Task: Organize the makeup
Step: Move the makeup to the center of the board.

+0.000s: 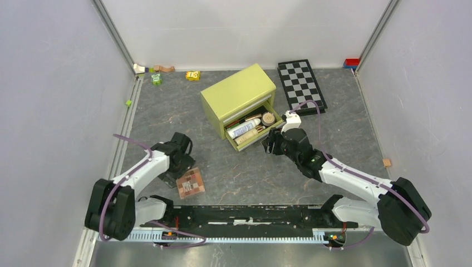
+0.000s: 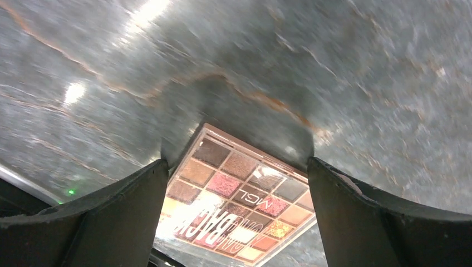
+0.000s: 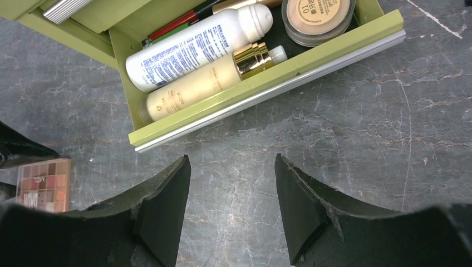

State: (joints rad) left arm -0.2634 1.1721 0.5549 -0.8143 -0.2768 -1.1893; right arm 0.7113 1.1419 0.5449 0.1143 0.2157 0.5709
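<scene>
The square pink-brown eyeshadow palette lies flat on the grey table. My left gripper is open wide, one finger on each side of the palette. The olive-green box has its lower drawer pulled out. In the drawer lie a white tube, a beige gold-capped bottle, a round peach compact and a red stick. My right gripper hangs open and empty over bare table just in front of the drawer.
A black-and-white checkerboard lies at the back right beside the box. Small toy blocks sit along the back wall on the left, a red and blue block in the back right corner, and a tan cube near the right wall.
</scene>
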